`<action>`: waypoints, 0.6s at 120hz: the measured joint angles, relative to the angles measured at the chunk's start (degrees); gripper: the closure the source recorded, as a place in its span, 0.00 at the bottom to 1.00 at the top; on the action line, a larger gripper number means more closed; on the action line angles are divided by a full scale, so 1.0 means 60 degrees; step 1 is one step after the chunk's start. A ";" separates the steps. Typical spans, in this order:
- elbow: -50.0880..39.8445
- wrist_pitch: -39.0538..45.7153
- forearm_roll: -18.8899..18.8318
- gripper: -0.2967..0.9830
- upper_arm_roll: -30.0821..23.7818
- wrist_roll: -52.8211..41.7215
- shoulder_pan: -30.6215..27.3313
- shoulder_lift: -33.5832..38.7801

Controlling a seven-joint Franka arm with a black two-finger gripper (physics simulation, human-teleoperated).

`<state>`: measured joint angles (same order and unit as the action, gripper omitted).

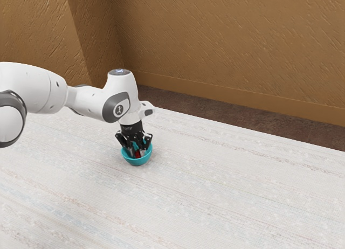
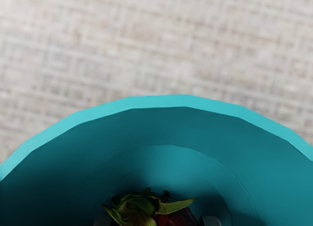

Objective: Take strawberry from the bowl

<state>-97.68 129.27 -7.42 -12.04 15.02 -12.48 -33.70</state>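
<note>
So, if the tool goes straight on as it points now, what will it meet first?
Probably the floor of the teal bowl, as the tool points down inside; depth is unclear, so the strawberry may come first.

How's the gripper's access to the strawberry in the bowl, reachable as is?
Looks like yes. The gripper reaches down inside the rim of the bowl, right at the strawberry. I see no lid, and nothing covers the leafy top in the wrist view.
</note>
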 joint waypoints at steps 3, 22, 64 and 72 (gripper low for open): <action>0.0001 0.0000 -0.0003 0.65 0.0000 0.0003 0.0000 0.0000; 0.0001 -0.0002 -0.0037 0.69 0.0000 0.0031 -0.0007 0.0022; -0.0270 -0.0042 -0.0129 0.75 -0.0022 0.0196 -0.0016 0.0887; -0.0324 -0.0071 -0.0136 0.75 -0.0126 0.0230 -0.0020 0.1114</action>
<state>-99.62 128.85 -8.24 -12.79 16.39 -12.60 -27.02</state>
